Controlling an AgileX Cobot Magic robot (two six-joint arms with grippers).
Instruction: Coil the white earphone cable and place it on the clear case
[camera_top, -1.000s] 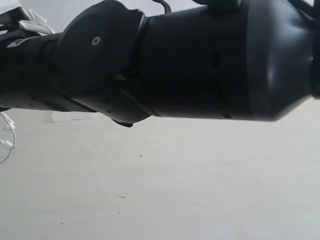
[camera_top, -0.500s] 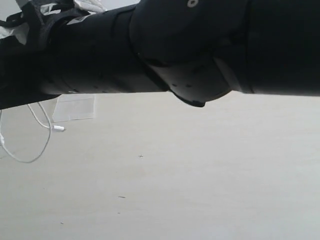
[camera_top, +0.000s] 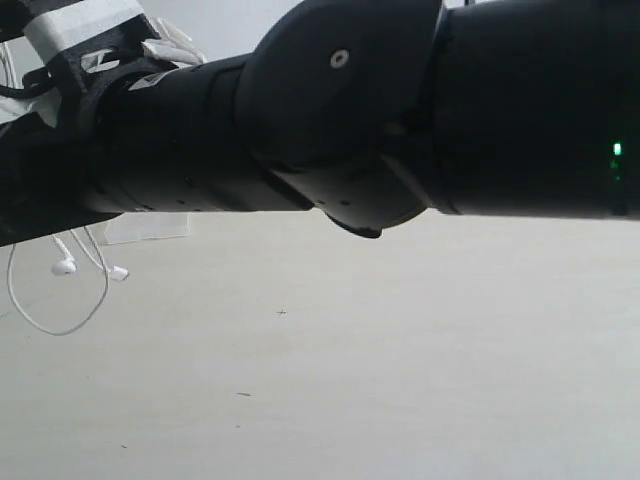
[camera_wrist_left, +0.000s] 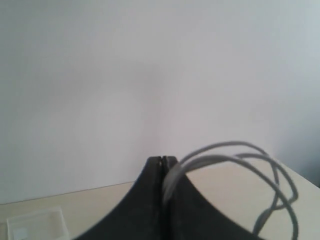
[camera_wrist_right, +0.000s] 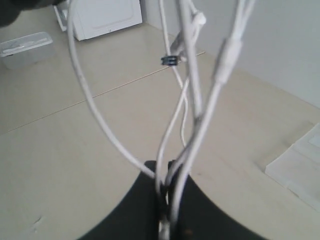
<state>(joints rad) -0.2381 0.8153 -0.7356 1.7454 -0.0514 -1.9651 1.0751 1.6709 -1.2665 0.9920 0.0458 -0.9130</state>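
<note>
The white earphone cable (camera_top: 50, 318) hangs in loops at the left of the exterior view, two earbuds (camera_top: 64, 267) dangling well above the table. The clear case (camera_top: 150, 227) lies flat behind them, partly hidden by a black arm. In the left wrist view my left gripper (camera_wrist_left: 162, 161) is shut on several cable strands (camera_wrist_left: 235, 152) that loop away from it; the case (camera_wrist_left: 37, 223) shows on the table below. In the right wrist view my right gripper (camera_wrist_right: 167, 172) is shut on several strands (camera_wrist_right: 192, 95) running up from its jaws, with the case (camera_wrist_right: 300, 165) off to one side.
A big black arm (camera_top: 400, 110) fills the upper exterior view, hiding both grippers there. The pale table (camera_top: 380, 360) spreads below it. The right wrist view shows a white cabinet (camera_wrist_right: 107, 15) and a clear lidded box (camera_wrist_right: 25, 47) on the table beyond.
The black arm has shifted across the exterior view. The hanging cable loop and both earbuds have come further into sight there, hanging from the grippers.
</note>
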